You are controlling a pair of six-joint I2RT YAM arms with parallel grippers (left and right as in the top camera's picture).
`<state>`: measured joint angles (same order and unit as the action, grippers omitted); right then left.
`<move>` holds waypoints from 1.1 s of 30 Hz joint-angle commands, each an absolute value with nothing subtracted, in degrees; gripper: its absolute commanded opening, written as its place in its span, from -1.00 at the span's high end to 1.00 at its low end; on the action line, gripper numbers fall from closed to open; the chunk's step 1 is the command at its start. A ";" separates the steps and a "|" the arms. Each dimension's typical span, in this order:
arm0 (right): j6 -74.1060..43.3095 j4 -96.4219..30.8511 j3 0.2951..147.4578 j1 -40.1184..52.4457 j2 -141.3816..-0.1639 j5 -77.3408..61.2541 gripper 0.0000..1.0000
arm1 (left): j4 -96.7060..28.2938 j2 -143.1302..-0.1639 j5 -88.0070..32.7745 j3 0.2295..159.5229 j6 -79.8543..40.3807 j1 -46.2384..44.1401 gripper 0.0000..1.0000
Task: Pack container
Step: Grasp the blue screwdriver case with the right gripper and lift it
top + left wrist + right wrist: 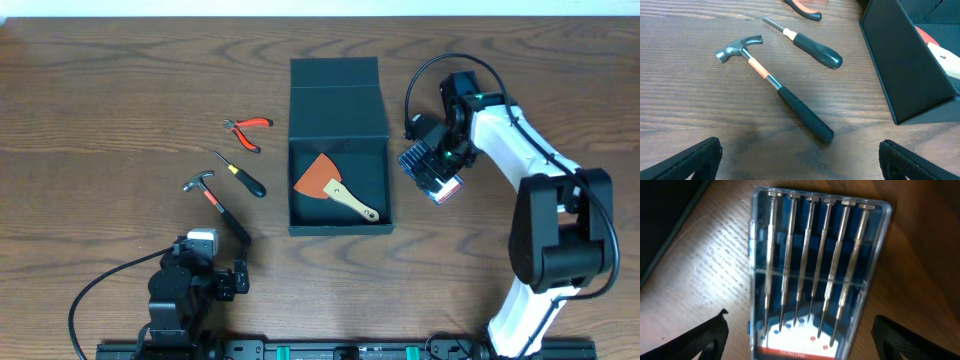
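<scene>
The black box [338, 100] stands open at the table's middle, lid flap back, with an orange scraper [330, 182] inside. A claw hammer [215, 203], a black-handled screwdriver [242, 175] and red pliers [246, 131] lie left of it. My left gripper [800, 160] is open and empty just short of the hammer's [775, 85] handle end. My right gripper [800, 340] is open, its fingers on either side of a clear blue case of precision screwdrivers [810, 270], apart from it. The case [430, 170] lies right of the box.
The box's near wall [900, 65] rises at the right of the left wrist view. The right arm's cable [430, 75] loops to the right of the box.
</scene>
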<state>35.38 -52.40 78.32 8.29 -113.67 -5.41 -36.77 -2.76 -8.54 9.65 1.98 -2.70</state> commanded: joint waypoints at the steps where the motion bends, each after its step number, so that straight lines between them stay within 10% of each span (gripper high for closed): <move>1: 32.32 -51.53 78.48 8.88 -114.80 -4.47 -0.91 | -36.60 -2.42 -7.88 9.10 2.76 -2.81 -0.97; 33: 32.16 -49.06 77.65 8.86 -115.57 -4.51 -0.96 | -36.60 -2.42 -7.88 9.10 2.79 -2.81 -0.97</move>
<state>33.17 -49.32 78.19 8.29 -114.50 -4.45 -36.77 -2.76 -8.54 9.65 1.98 -2.70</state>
